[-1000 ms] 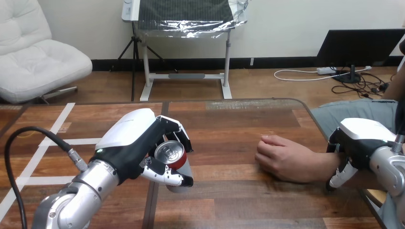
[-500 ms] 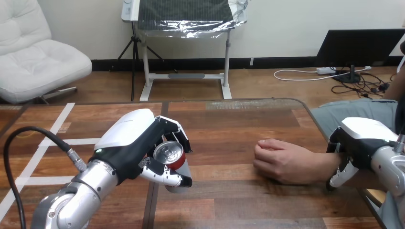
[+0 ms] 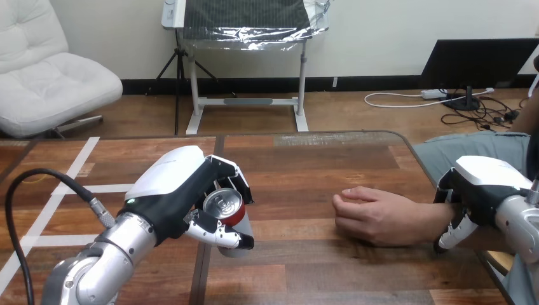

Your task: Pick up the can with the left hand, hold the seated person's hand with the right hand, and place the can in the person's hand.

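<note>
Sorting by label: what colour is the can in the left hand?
Red can, silver top; head view shows it best.

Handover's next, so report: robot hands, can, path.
Left robot hand curled round the can, tilted. Right robot hand clasped on the person's wrist. Person's hand on its side on the table, apart from the can; bare wood between.

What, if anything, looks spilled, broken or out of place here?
Nothing stands out. The can leans in the left hand's grip, with no spill on the table. The person's hand rests on its side on the wood, and the right hand is curled round the wrist.
</note>
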`<state>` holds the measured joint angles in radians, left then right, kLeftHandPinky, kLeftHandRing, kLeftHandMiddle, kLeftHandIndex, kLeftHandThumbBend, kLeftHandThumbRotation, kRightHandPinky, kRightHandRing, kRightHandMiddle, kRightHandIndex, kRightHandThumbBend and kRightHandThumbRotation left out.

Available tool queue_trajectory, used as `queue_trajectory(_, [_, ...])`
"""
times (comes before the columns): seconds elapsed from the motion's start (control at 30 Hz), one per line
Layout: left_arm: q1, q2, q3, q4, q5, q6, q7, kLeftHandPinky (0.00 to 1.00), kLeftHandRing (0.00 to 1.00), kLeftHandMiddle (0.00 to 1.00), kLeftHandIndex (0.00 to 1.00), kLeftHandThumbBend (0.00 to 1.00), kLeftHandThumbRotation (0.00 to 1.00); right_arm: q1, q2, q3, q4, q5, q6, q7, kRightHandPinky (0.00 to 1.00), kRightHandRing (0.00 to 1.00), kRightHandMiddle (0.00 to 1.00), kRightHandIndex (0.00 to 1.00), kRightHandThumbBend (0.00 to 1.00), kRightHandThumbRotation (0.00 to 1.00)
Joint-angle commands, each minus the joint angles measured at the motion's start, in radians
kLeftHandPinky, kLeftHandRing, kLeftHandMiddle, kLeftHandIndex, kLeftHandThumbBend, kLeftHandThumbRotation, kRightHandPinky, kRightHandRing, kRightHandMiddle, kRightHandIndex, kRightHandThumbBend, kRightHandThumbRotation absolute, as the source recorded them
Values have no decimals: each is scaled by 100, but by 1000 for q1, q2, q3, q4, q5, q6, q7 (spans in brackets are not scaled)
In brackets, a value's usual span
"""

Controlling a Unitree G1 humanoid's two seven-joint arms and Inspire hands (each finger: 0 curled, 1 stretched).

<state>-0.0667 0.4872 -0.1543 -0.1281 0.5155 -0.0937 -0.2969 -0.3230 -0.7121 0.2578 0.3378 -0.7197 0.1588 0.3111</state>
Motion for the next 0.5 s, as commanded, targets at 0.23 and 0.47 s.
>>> queue_trajectory(0.23, [-124,-11,10,32,-40,-16,-6,34,39,46,50,63,0,5,-7,-50,-128,27,16,-12,34,40,48,53,75,0])
queue_trajectory(0.47, [-154,-15,-1,59,-48,-11,-14,33,38,45,49,63,0,26,-23,-69,-190,22,8,-17,32,39,47,53,76,0])
